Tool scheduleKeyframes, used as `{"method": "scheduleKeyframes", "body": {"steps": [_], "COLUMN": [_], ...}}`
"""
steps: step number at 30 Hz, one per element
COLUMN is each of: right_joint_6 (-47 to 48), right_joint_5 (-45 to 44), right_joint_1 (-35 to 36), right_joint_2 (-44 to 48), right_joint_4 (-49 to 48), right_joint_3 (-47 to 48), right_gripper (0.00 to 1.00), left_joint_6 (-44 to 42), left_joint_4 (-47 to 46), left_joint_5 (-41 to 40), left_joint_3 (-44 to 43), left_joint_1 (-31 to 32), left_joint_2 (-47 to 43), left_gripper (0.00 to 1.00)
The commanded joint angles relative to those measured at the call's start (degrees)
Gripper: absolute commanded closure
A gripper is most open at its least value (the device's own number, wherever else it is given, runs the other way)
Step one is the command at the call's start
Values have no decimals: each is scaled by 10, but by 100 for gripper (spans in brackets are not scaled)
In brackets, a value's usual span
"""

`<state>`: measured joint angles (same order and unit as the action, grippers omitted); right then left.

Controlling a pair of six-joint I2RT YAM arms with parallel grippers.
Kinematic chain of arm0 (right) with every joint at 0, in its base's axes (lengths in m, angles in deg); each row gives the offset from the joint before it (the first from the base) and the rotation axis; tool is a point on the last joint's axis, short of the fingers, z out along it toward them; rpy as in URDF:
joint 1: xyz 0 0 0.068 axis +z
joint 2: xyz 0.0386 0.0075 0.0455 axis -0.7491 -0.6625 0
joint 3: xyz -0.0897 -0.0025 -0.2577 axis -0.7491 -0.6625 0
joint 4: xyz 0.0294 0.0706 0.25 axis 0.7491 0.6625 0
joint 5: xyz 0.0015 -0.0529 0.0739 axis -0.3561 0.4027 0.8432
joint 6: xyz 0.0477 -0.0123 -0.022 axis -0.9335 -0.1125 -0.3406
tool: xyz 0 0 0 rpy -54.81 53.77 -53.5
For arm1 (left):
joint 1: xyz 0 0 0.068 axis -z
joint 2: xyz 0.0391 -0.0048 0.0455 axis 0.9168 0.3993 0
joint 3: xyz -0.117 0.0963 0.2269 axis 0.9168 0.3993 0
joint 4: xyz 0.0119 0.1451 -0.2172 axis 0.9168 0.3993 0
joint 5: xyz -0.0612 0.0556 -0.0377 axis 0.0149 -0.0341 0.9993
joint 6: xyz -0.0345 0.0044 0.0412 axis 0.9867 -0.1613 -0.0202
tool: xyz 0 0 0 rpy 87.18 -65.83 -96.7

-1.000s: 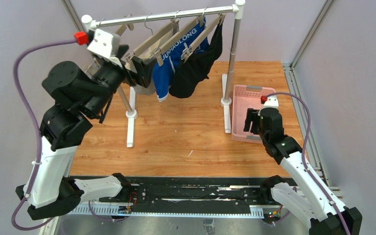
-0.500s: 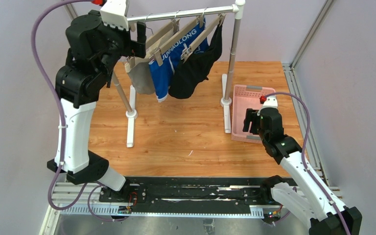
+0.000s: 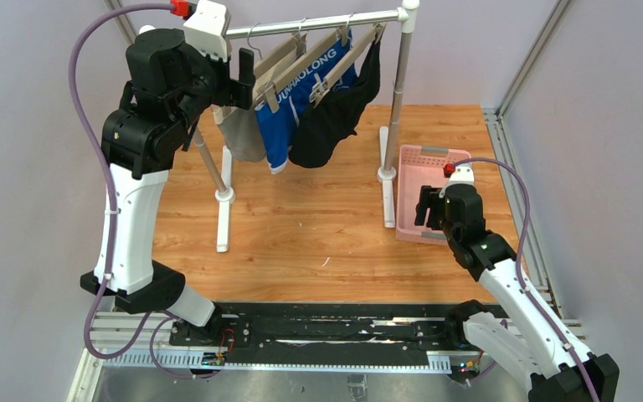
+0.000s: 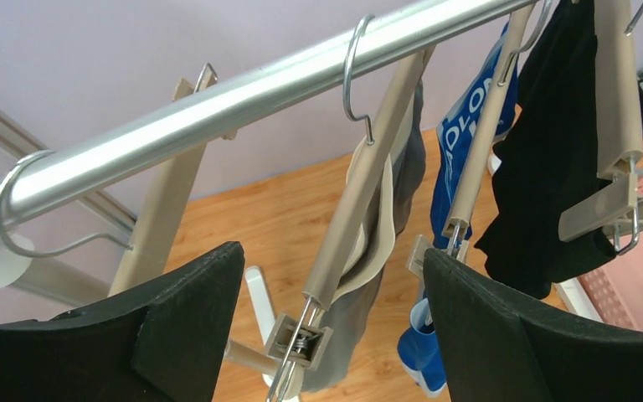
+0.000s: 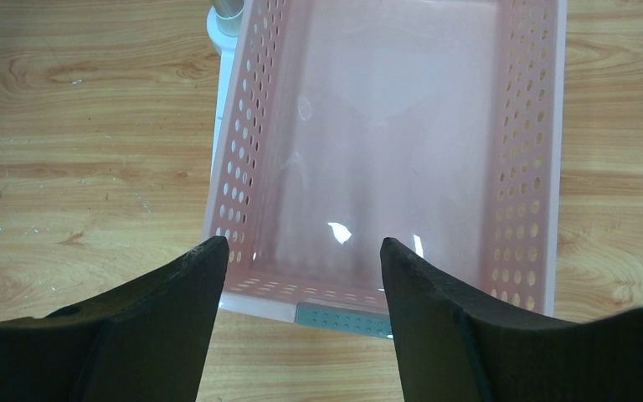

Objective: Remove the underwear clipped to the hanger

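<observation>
- Since a second ago the underwear has not budged. The light grey brief [image 3: 241, 138], blue brief [image 3: 285, 113] and black brief [image 3: 331, 121] each hang clipped to their own hanger on the rail [image 3: 318, 23]. What moved is your left arm, shifted across and slightly down to the grey brief's hanger.
- Your left end effector [image 3: 245, 75] gapes wide and holds nothing. In the wrist view the grey brief's hanger [image 4: 360, 201] and its near clip [image 4: 299, 341] sit between the fingers.
- Your right end effector [image 5: 300, 251] is also wide and empty, hovering over the pink basket [image 5: 532, 126] on the worktop [image 3: 301, 226].
- The risk is closing on the wooden bar instead of cloth or clip. A pull would then slide the hanger along the rail or unhook it, and the brief would stay pinned. A hard tug on the cloth could rock the rack.
- The grey hanger's far clip is out of sight, and the near clip is in view, but how firmly it bites, you cannot tell.
</observation>
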<state>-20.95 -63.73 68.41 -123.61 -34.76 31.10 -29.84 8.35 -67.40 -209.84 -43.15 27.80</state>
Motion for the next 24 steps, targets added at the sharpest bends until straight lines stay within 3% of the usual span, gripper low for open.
{"method": "scheduleKeyframes", "body": {"steps": [1,16,24], "right_joint_6": [2,3,4], "right_joint_5": [7,20,24], "right_joint_1": [0,0,0], "right_joint_2": [3,-3,-20], "right_joint_4": [-12,-19,-19], "right_joint_3": [0,-4,-3], "right_gripper": [32,33,35], "left_joint_6": [-10,-13,-10], "left_joint_4": [-15,-89,-94], "left_joint_5": [6,-16,-21], "left_joint_3": [20,66,64], "left_joint_1": [-5,-15,-29], "left_joint_2": [-6,6,26], "left_gripper": [11,13,26]}}
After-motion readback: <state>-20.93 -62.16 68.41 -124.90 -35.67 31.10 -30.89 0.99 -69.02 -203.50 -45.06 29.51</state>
